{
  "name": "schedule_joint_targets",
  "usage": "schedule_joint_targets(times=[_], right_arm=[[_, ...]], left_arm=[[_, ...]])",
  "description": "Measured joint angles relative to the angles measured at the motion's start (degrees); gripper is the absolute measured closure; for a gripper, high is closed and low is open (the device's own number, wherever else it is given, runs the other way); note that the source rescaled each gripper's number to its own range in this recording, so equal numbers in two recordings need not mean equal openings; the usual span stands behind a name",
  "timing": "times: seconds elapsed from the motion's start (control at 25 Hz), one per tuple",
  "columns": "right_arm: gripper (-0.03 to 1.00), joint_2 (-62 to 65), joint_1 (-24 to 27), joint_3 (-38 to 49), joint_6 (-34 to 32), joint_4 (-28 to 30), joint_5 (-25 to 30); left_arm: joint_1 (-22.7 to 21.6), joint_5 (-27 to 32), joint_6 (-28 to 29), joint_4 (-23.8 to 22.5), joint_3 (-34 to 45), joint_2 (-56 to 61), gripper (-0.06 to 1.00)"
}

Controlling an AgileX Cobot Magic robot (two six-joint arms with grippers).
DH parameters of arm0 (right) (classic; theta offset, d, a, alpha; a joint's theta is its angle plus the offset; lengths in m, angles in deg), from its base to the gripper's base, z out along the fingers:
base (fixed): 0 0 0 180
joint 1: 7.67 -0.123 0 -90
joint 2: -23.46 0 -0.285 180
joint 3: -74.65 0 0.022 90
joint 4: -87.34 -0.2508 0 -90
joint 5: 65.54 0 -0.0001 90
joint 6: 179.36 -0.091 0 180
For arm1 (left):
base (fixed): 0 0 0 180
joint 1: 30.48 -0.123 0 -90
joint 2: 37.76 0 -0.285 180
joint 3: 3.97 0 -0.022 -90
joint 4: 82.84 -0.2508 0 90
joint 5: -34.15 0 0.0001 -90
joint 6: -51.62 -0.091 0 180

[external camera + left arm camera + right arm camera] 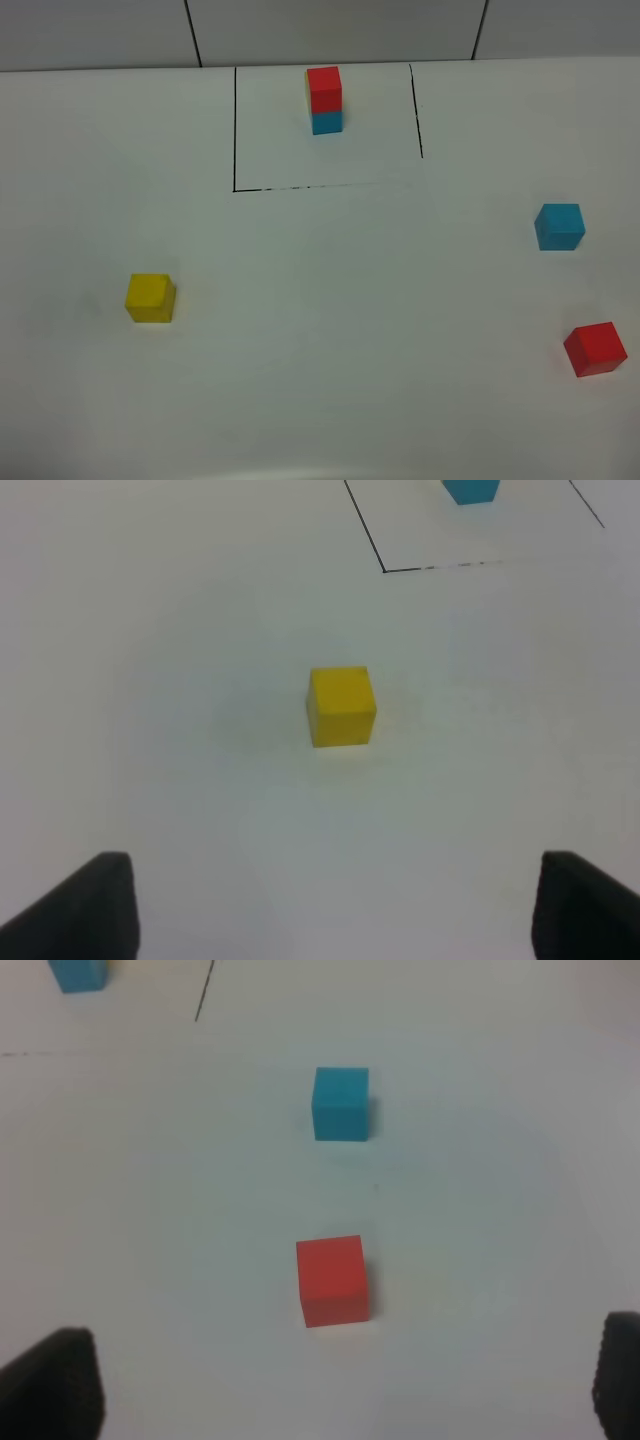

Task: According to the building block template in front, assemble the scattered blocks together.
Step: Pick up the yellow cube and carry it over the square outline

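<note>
"What's worrying you here?"

"The red cube (595, 349) is sitting close to the worktop's (350, 330) right edge, toward the near corner, and turned a little. If the right gripper (335, 1380) is dropping square onto it, I think a finger could be clipping a corner and pushing it toward that edge. The cyan-blue cube (559, 226) is lying further back along the same edge, near enough that a sloppy approach might be knocking it too."

"And the left side?"

"The yellow cube (150, 298) is lying alone toward the near left corner, well apart from everything. The trouble I'm picturing comes at the building block template (324, 100), which is standing at the middle of the far edge inside the black-line rectangle (235, 130). A carried cube swinging in low could be toppling it. Its yellow part is only peeking out as a sliver behind the red, so the layout is easy to misread."

"How are the arms posing?"

"Neither is reaching into the overhead view. Both are hanging above the worktop, looking down at a slant. The left gripper (340, 905) is spread wide and empty, with the yellow cube lined up ahead between its fingers. The right one is also spread wide, pinching nothing, with the red cube centred ahead."
</note>
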Motion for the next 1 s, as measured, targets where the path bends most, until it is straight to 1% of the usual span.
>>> schedule_joint_targets(times=[0.36, 0.52, 0.68, 0.76, 0.92, 1.0], right_arm=[[-0.03, 0.0, 0.0, 0.0, 0.0, 0.0, 0.0], [-0.03, 0.0, 0.0, 0.0, 0.0, 0.0, 0.0], [-0.02, 0.0, 0.0, 0.0, 0.0, 0.0, 0.0], [-0.02, 0.0, 0.0, 0.0, 0.0, 0.0, 0.0], [-0.01, 0.0, 0.0, 0.0, 0.0, 0.0, 0.0], [-0.01, 0.0, 0.0, 0.0, 0.0, 0.0, 0.0]], left_arm=[[0.0, 0.0, 0.3, 0.0, 0.0, 0.0, 0.06], [0.0, 0.0, 1.9, 0.0, 0.0, -2.4, 0.00], [0.0, -0.3, 2.1, -0.1, -0.1, -10.1, -0.05], [0.0, -1.6, 2.1, -0.1, -0.9, -14.8, -0.05], [0.0, -6.1, 2.2, -0.1, -4.7, -25.8, -0.06], [0.0, -7.0, 2.2, -0.1, -8.0, -31.3, -0.06]])
